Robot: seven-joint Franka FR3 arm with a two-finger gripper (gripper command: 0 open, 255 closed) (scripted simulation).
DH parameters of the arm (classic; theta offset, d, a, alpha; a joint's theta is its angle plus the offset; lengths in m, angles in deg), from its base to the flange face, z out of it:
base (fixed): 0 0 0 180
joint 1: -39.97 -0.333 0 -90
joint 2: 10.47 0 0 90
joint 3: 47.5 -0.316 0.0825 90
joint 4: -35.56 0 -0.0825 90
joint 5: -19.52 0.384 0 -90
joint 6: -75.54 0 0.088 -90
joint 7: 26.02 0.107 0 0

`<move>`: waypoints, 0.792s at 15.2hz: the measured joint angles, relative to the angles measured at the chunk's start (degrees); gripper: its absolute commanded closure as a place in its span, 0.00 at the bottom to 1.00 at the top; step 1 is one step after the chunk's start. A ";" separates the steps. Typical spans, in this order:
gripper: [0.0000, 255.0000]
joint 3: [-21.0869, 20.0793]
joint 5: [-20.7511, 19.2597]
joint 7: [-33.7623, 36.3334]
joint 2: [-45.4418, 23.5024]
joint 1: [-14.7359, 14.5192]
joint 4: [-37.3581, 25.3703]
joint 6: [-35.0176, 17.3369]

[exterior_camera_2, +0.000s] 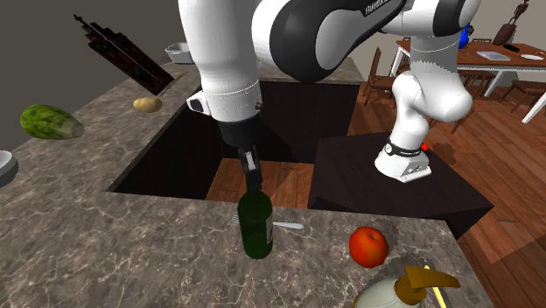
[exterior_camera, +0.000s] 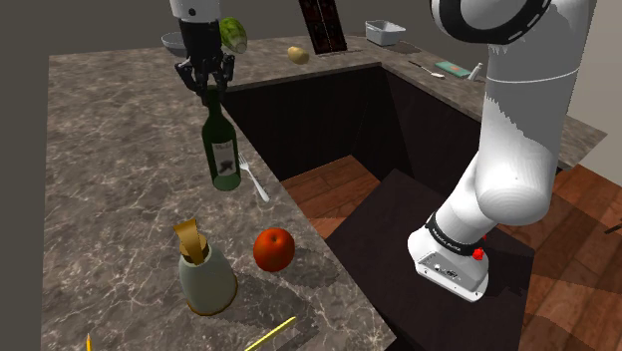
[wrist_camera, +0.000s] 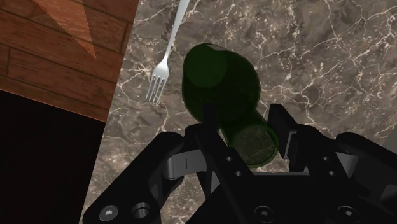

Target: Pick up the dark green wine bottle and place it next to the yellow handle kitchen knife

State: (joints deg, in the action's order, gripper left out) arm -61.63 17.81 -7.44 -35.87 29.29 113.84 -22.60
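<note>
- Above the inner edge of the veined stone counter [exterior_camera: 100, 150]: clenched with the black gripper [exterior_camera: 206, 85] on the neck of the dark green wine bottle [exterior_camera: 223, 155], pinching from both sides just under the mouth.
- Taken by the neck, most likely as the one part slim enough to fit between the fingers and reachable from straight above.
- Hanging below the grip with the body leaning a little off the gripper's line, as a high hold on a long bottle would allow.
- Cannot tell whether raised clear of the stone or resting on its base; reads as the lifting step either way.
- Just beside the bottle's base, a silver fork [exterior_camera: 254, 181] lying flat; worth clearing on the way out.
- Farther toward the shoulder view's bottom edge, past a red fruit [exterior_camera: 273, 249] and a pale soap dispenser, a thin yellow handle [exterior_camera: 274, 332], taken for the kitchen knife's; blade not made out.
- Well apart from the bottle, so most of the task is ahead: a carry high enough to pass fruit and dispenser, slow enough to keep the body from swinging.
- Best set down upright near the handle, not on it.
</note>
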 measured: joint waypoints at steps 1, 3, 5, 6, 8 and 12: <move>1.00 0.00 0.01 -0.01 0.02 0.00 -0.36 0.41; 1.00 -0.04 0.01 0.09 0.04 -0.09 -1.57 1.65; 1.00 -0.06 0.00 0.15 -0.03 -0.18 -3.14 3.14; 1.00 -0.05 -0.02 0.11 -0.13 -0.19 -3.95 3.84; 1.00 -0.06 -0.05 0.15 -0.25 -0.27 -5.56 5.35; 1.00 -0.12 -0.17 0.40 -0.84 -0.62 -9.84 9.01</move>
State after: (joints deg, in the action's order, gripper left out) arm -61.75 17.65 -7.04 -36.72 28.67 104.00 -13.58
